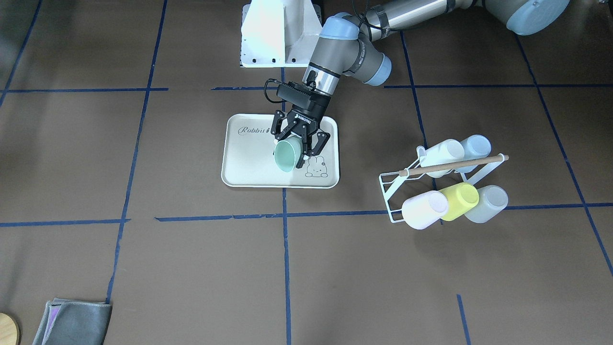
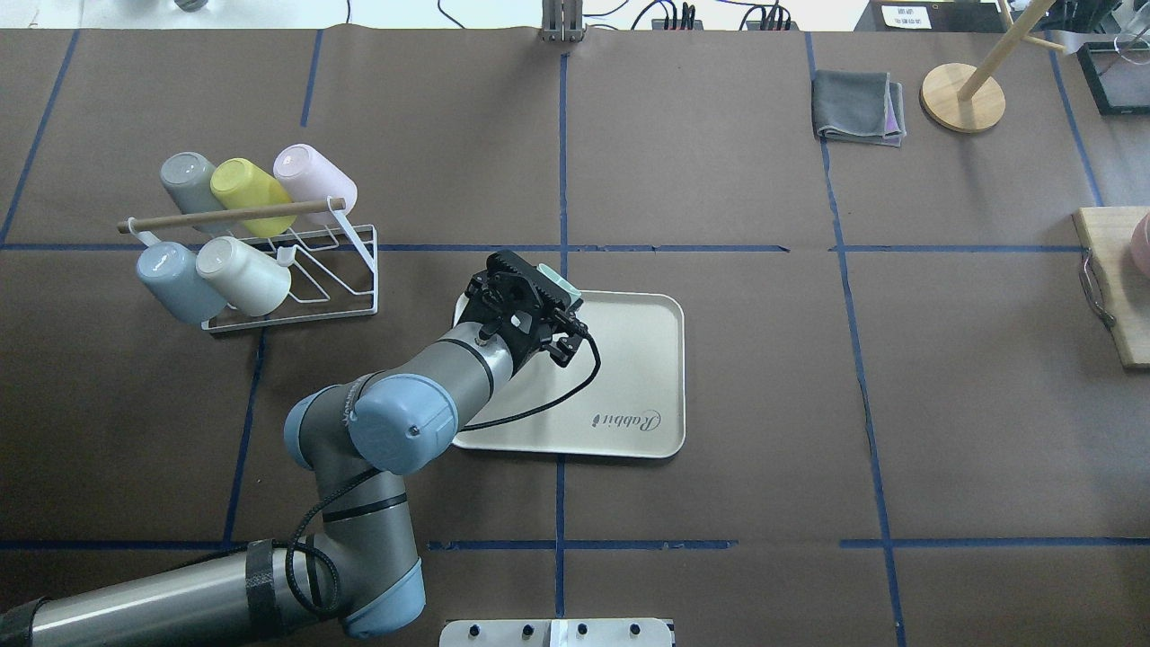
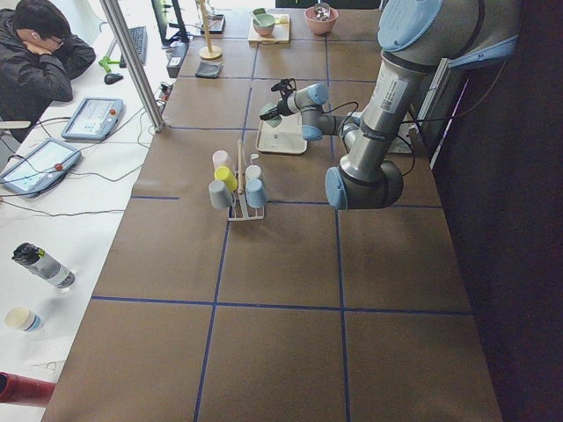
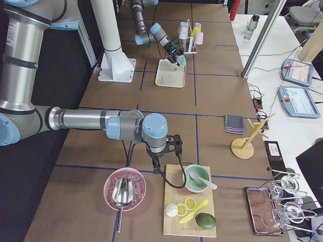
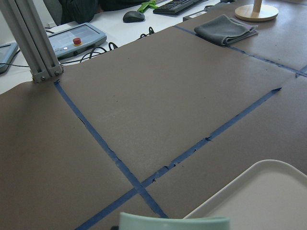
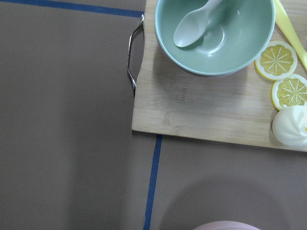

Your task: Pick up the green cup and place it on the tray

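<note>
Left jaws pinching the green cup, tilted over the tray, right jaws wide open

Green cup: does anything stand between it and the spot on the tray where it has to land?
Nothing visible does. The left gripper holds the green cup tilted over the tray, and the tray surface beneath it is bare.

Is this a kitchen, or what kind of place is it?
Probably a robot lab, not a kitchen: robot arms work at a table marked with blue tape, and a person sits beside control tablets.
</note>
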